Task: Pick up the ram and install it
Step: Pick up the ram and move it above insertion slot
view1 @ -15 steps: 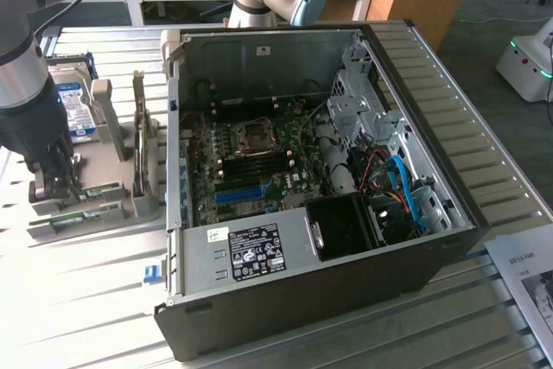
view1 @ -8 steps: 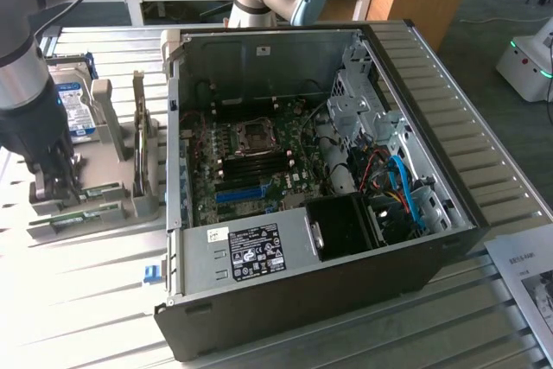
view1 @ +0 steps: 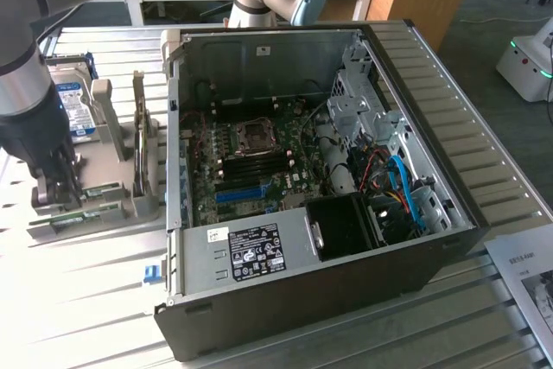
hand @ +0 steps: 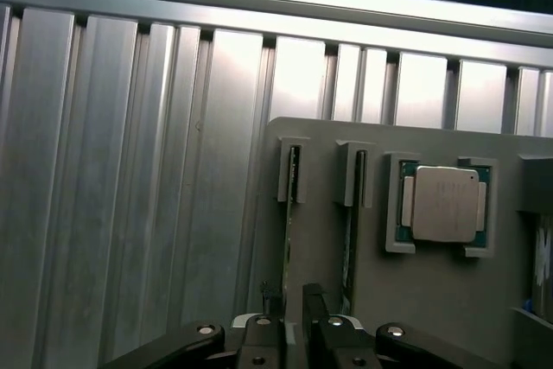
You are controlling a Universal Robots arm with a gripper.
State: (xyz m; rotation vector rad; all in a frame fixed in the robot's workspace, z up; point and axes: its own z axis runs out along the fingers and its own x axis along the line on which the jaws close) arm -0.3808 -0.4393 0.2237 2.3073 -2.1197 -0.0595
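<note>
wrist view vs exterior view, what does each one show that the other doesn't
Wrist view: a processor seated in its pocket, and a second green stick slotted on edge. Exterior view: the open computer case, its motherboard, a blue-labelled hard drive. Both: the open gripper at the ram, the grey holder, the ribbed metal table.

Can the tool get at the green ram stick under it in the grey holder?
Probably yes: the open tool hangs astride the thin green ram stick, which stands on edge in the grey holder, and nothing covers it.

Soft light glares off the ribbed table point(hand: 130, 170), the computer case point(view1: 346, 300) interior dim.
</note>
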